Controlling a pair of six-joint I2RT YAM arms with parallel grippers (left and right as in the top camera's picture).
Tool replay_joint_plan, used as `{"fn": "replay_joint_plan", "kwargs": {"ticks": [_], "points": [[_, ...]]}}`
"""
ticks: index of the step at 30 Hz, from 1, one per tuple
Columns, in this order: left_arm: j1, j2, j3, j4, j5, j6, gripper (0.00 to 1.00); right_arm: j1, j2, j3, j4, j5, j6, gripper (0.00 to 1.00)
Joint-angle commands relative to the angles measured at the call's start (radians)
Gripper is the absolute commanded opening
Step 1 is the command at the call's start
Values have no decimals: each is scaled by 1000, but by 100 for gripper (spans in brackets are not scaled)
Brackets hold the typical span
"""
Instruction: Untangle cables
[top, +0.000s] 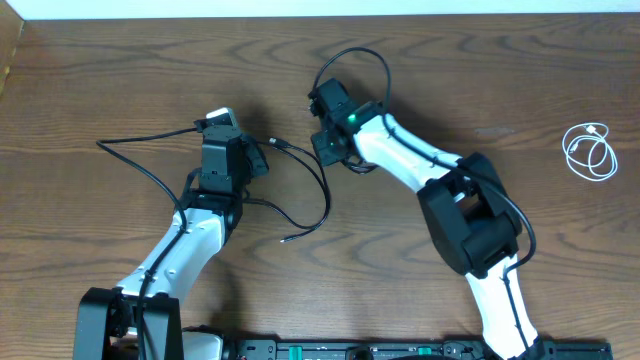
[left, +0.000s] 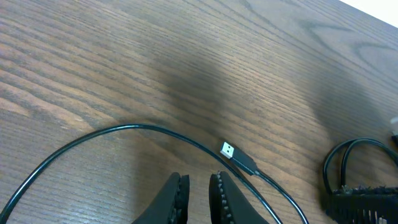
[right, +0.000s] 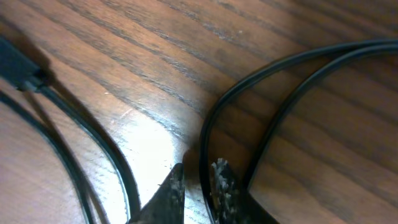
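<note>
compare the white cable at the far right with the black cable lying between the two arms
Colour: the white cable is pale against the wood, the black cable dark. Pose: the white cable is gathered in a small coil; the black cable sprawls in long open curves. Place: the white cable sits alone near the right edge of the wooden table; the black cable lies mid-table. Both are thin cords resting on it.

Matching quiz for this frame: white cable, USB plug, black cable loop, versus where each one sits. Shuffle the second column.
1. white cable
2. USB plug
3. black cable loop

A. runs between the fingertips of the right tool
B. coiled by itself at the far right of the table
C. lies on the wood just ahead of the left tool

Pairs: 1-B, 2-C, 3-A
</note>
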Motion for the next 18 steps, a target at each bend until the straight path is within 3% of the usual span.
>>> {"fn": "replay_joint_plan", "kwargs": {"ticks": [1,11,18], "points": [[0,2,18,2,-24,17,17,39,68,-43,-20,247,-14,4],[0,2,18,6,-24,16,17,-36,51,17,-63,-64,-13,1],[0,2,18,6,-24,17,17,-186,-42,92,-37,-605,-62,1]]}}
